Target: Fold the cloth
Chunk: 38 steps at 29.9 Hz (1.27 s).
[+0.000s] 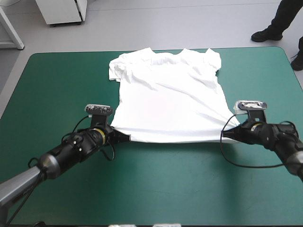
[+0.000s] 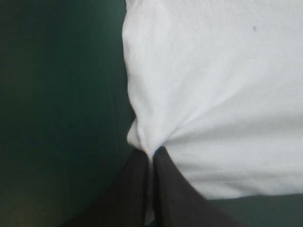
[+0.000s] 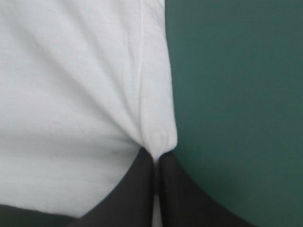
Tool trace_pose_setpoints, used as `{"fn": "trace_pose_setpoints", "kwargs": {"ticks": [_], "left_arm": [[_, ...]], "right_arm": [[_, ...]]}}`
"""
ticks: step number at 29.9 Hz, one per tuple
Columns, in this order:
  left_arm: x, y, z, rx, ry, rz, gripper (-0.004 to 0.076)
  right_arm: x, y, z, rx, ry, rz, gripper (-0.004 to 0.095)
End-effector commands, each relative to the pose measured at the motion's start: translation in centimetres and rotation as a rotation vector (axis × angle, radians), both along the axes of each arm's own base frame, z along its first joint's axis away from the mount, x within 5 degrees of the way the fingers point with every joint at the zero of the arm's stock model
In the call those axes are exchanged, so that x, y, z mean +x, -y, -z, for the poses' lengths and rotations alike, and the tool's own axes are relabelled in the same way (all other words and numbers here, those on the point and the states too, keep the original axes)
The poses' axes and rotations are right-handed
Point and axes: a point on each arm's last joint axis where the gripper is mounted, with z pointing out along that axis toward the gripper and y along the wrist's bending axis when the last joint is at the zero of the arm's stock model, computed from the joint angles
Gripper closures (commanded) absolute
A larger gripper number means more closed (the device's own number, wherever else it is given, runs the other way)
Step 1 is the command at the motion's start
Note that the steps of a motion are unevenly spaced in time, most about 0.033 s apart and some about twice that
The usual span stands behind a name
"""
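Left gripper [image 1: 124, 137] pinches the T-shirt [image 1: 165, 99] by its 8 o'clock hem corner, right gripper [image 1: 225, 134] its 4 o'clock corner; its hem is held up off the teal-green cover [image 1: 156, 189], collar toward 12

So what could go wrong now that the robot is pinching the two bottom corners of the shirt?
The left gripper and right gripper each pinch only a tiny bit of the T-shirt at its near corners, so a corner might slip free while held up. The sleeves at the far end lie bunched and wrinkled, so the fold could turn out crooked.
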Motion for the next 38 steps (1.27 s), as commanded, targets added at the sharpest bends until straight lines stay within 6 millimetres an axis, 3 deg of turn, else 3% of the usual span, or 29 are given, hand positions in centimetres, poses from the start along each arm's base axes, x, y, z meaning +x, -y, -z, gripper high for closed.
{"fn": "trace_pose_setpoints", "kwargs": {"ticks": [1, 8, 12, 21, 23, 26, 29, 31, 33, 38], "left_arm": [[-3.0, 0.0, -1.2, -0.037, 0.031, 0.023, 0.0734], [-7.8, -0.7, -2.2, 0.004, -0.022, 0.029, 0.0734], [-10.3, -1.0, -1.4, 0.010, -0.080, 0.031, 0.0734], [-12.2, -1.6, -0.9, 0.038, -0.191, -0.011, 0.0731], [-12.3, -1.8, -0.9, 0.056, -0.208, -0.024, 0.0706], [-12.4, -1.8, -1.0, 0.066, -0.206, -0.002, 0.0559], [-12.4, -1.6, -2.6, 0.036, -0.201, 0.013, 0.0345], [-12.4, -1.8, -4.4, 0.035, -0.199, -0.018, 0.0252], [-12.2, -2.1, -6.6, 0.050, -0.168, -0.028, 0.0219], [-10.8, -2.5, -11.7, 0.063, -0.013, -0.019, 0.0268]], "right_arm": [[-2.7, 0.0, -1.9, 0.014, 0.075, -0.006, 0.0921], [-7.9, 0.1, -1.0, 0.049, -0.007, 0.000, 0.0921], [-10.1, 0.1, -0.5, 0.072, -0.042, 0.006, 0.0921], [-12.0, 0.0, 0.6, 0.086, -0.142, -0.003, 0.0919], [-12.1, 0.0, 0.6, 0.086, -0.144, -0.003, 0.0874], [-12.1, 0.0, 0.5, 0.090, -0.152, -0.004, 0.0674], [-12.0, -0.1, -0.6, 0.114, -0.149, 0.020, 0.0399], [-11.8, -0.2, -2.0, 0.127, -0.134, 0.030, 0.0302], [-11.5, -0.2, -3.8, 0.141, -0.097, 0.041, 0.0309], [-10.7, 0.0, -8.3, 0.158, -0.012, 0.087, 0.0344]]}}
